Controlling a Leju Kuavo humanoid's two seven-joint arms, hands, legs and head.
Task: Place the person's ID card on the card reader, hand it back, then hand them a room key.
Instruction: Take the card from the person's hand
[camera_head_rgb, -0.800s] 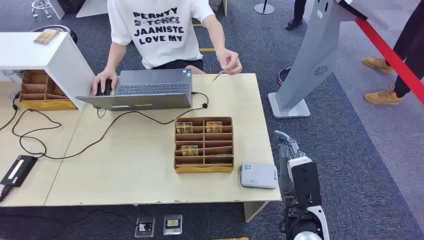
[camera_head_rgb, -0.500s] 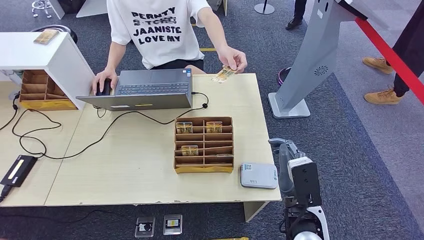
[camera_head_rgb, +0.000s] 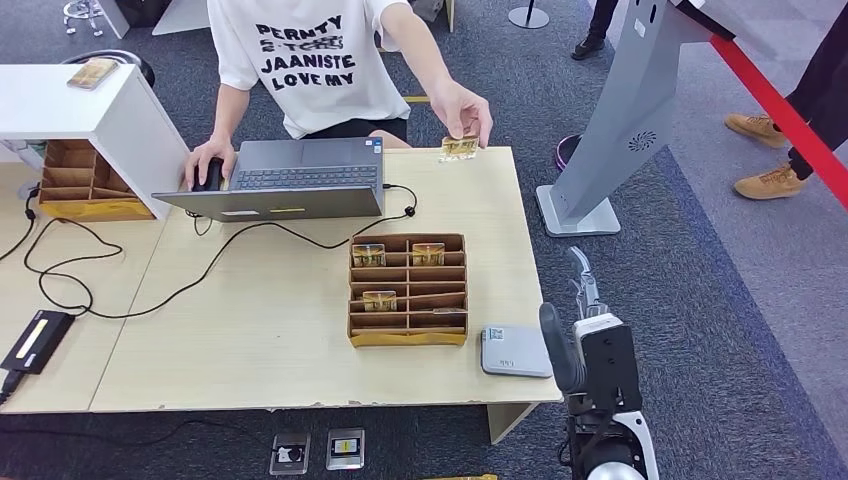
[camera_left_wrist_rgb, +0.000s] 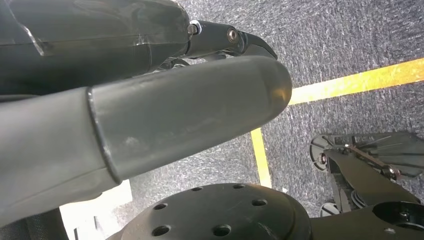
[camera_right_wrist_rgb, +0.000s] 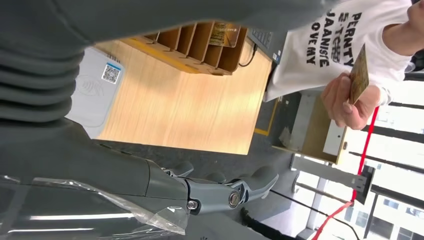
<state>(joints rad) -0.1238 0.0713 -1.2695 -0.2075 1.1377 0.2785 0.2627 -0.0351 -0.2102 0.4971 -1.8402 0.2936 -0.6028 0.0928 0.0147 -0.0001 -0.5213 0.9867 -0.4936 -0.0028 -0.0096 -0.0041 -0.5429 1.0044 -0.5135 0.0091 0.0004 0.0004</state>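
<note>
White T-shirt print — "PERNTY", struck-through line, "JAANISTE", "LOVE MY"; card reader — QR code.

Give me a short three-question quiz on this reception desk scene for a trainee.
1. True or false: the ID card lies on the card reader.
2. Who holds the ID card? A) the robot's right hand B) the person's hand C) nobody
3. Fill in: the card reader sits on the table beside the wooden ____.

Key: 1 false; 2 B; 3 organizer
</note>
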